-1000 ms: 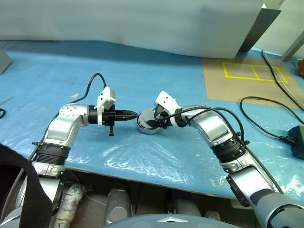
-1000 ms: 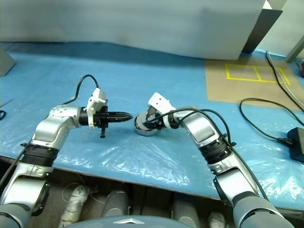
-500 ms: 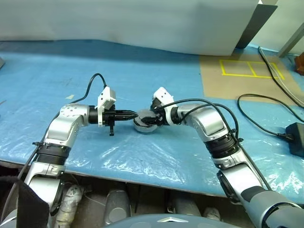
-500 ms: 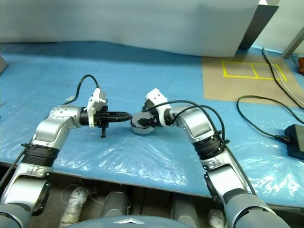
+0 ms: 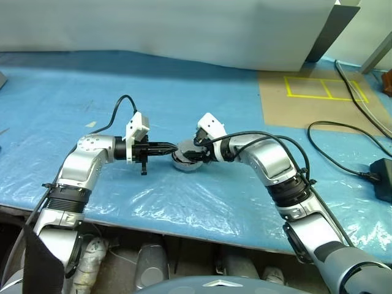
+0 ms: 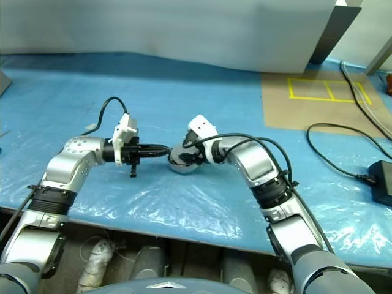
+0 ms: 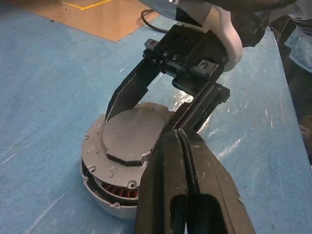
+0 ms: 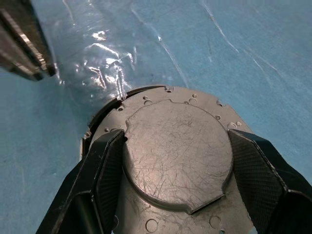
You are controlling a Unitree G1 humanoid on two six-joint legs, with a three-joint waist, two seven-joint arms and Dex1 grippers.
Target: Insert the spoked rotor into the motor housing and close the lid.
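The motor housing (image 5: 184, 164) stands on the blue sheet at mid-table. Its lid (image 8: 175, 146) sits tilted on top, plain grey face up. Copper windings (image 7: 113, 188) show through a gap under the lid. My right gripper (image 8: 176, 134) reaches down over the housing, and its two fingers (image 8: 107, 165) clasp the lid's raised centre from both sides. My left gripper (image 7: 178, 134) is shut and holds nothing. It points level at the housing from the left, tips just beside the lid's rim. The spoked rotor is hidden.
The blue plastic-covered table (image 5: 184, 202) ends close in front of me. A brown board with yellow tape (image 5: 318, 98) lies at the back right. Black cables (image 5: 343, 141) and a black adapter (image 5: 383, 177) lie at the right. A white panel (image 5: 184, 30) closes the back.
The camera view has shifted slightly. The right gripper and the housing have moved left, closer to the left gripper's tips.
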